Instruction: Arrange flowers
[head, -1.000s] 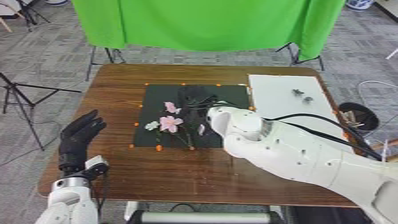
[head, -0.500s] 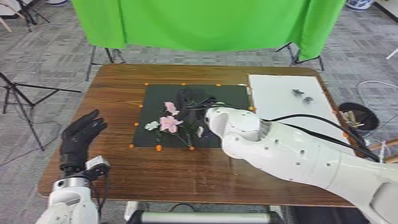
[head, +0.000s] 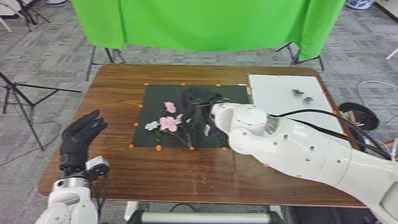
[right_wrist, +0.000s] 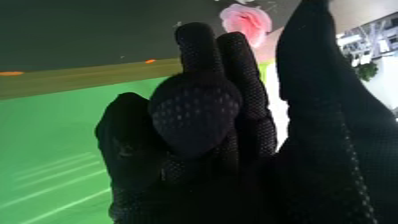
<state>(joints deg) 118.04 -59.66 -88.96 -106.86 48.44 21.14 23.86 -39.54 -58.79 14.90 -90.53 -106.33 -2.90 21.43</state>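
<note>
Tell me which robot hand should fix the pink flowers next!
Probably the right hand: it's over the dark mat, right by the pink flowers. The left hand is at the left edge of the table, farther from them.

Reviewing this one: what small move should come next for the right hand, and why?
Probably a gentle lift of the right hand, up and away from the pink flowers. They lie on the dark mat just to its left, with the white flower beyond, so a sideways sweep could disturb the group.
</note>
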